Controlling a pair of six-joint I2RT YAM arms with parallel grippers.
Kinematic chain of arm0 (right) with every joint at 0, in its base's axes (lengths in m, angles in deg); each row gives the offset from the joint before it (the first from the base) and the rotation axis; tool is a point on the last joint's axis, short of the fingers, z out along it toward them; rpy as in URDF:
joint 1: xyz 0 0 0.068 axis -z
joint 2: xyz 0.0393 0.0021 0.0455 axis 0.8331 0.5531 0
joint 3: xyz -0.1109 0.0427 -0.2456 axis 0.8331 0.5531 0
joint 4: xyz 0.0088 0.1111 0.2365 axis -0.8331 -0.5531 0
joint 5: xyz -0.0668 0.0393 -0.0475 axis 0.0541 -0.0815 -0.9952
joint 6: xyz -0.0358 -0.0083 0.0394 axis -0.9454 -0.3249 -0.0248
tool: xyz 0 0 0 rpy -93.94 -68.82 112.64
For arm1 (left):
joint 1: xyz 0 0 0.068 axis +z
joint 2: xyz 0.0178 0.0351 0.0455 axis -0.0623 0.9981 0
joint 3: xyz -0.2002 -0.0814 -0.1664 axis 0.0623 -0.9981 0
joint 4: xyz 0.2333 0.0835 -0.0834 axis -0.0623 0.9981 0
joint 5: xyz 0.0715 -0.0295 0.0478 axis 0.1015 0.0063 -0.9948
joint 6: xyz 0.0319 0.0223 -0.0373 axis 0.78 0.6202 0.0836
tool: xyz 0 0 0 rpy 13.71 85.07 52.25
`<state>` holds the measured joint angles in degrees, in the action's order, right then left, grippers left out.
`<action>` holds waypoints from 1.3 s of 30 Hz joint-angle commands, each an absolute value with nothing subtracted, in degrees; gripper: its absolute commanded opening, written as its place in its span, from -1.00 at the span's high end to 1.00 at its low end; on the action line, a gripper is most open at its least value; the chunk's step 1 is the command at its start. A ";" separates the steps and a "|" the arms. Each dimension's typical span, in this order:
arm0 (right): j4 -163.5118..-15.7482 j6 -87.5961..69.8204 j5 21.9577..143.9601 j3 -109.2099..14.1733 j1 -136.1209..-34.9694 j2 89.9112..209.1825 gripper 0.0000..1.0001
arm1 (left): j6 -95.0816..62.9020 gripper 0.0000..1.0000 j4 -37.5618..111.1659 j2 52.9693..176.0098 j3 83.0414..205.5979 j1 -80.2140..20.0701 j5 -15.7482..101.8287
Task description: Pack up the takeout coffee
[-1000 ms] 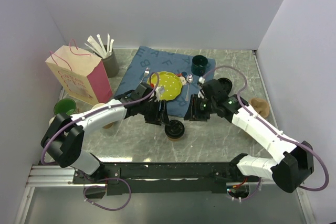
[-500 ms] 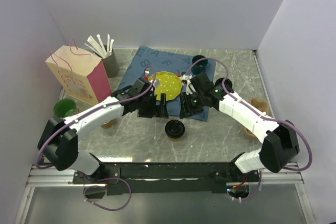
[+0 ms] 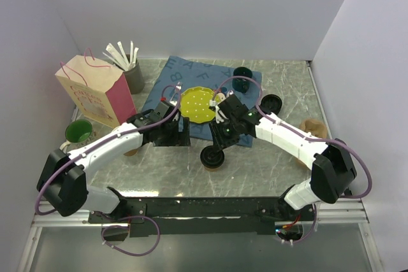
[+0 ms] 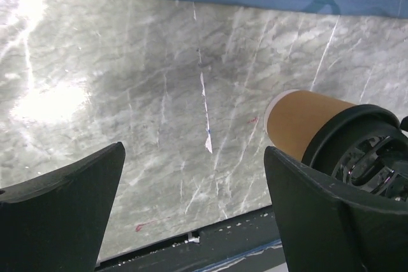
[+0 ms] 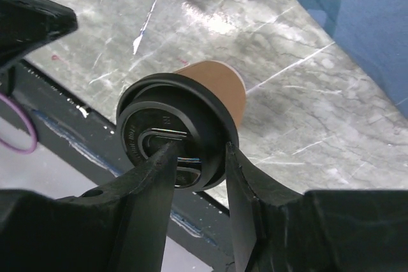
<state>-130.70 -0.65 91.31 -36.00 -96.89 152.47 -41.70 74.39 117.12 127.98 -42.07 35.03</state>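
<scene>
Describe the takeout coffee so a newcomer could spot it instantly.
Start at the blue cloth on the marble table. Just in front of its near edge stands the takeout coffee: a tan paper cup, the only one capped with a black lid.

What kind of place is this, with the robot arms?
Probably a robot lab booth dressed as a café counter: plain white walls, a marble-look table, a lidded takeout coffee and a paper bag.
</scene>
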 commanded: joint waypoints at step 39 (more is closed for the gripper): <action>-142.05 2.49 62.57 -35.96 -60.38 142.28 0.87 | -46.43 -0.93 82.76 107.03 140.17 -41.98 24.76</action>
<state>-146.79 4.35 62.61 -37.33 -63.86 140.36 -44.48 80.38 108.95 137.34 -42.05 26.70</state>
